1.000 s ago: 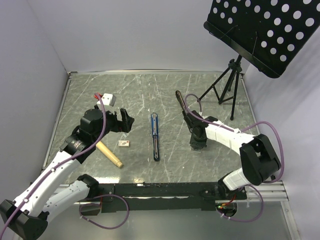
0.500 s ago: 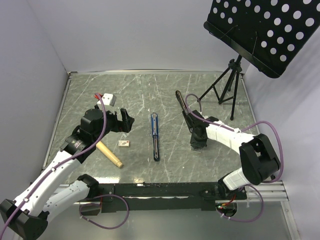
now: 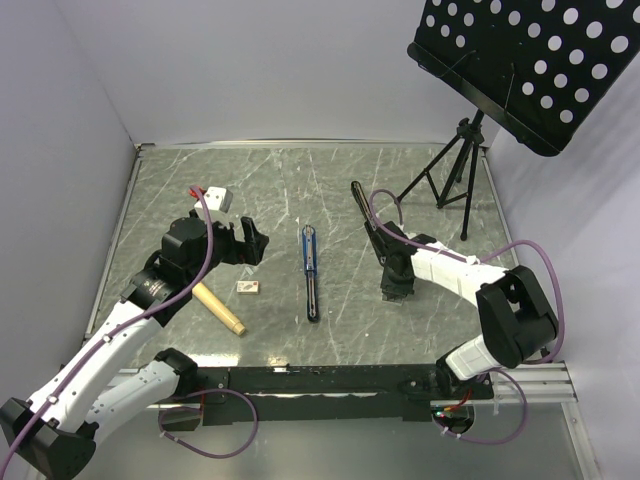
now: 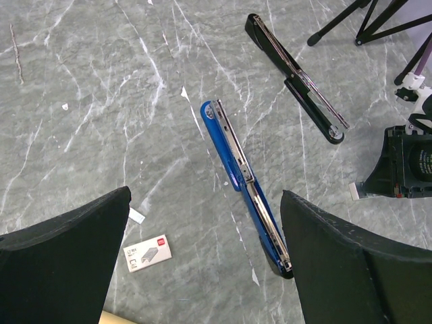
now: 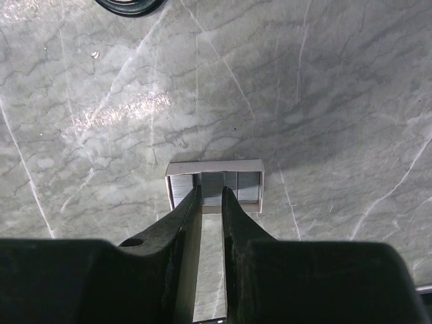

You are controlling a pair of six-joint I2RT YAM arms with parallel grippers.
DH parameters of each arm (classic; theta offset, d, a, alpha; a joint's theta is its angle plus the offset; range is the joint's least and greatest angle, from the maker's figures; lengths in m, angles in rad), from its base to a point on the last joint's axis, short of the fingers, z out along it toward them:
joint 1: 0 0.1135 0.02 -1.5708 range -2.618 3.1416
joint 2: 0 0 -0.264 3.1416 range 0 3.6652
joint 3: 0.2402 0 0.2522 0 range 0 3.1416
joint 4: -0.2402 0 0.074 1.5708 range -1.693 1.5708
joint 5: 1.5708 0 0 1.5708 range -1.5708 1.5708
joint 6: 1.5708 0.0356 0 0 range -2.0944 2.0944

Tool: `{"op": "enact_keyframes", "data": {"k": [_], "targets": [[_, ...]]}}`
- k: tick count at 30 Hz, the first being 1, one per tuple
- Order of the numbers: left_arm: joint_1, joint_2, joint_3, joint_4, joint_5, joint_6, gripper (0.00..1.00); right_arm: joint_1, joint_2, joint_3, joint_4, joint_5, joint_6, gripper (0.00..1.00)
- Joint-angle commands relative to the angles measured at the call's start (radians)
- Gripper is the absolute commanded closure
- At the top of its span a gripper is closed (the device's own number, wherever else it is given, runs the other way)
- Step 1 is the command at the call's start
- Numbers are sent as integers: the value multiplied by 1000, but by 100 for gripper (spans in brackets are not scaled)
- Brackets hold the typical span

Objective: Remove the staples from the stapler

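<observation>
Staples (image 5: pixel 246 187): silvery strips in small white tray (image 5: pixel 214 164) on table (image 5: pixel 324 81); right jaws nearly closed at its near edge, hold unclear; left jaws wide, empty; advise gentle release, straight lift.

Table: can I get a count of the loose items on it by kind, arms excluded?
Staplers: 2, the blue stapler and the black stapler
Small boxes: 2, the tan-and-white box and the open white box holding staples
Wooden stick: 1
Music stand: 1
Loose staple strip: 1
Total: 7
</observation>
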Motion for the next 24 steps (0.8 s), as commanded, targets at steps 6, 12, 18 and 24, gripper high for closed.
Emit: {"op": "enact_keyframes", "data": {"k": [6,12,18,24], "targets": [[-5,7,0,29,5,-8,3,-10,0,-3,18,13,-2,83],[-5,4,-1,29,3,-8,3,-9,1,0,2,18,5,82],[-5,2,-1,30,5,-5,3,-10,-18,6,-15,19,9,79],[-5,1,-1,30,3,-5,3,-9,-26,6,-22,9,12,77]]}}
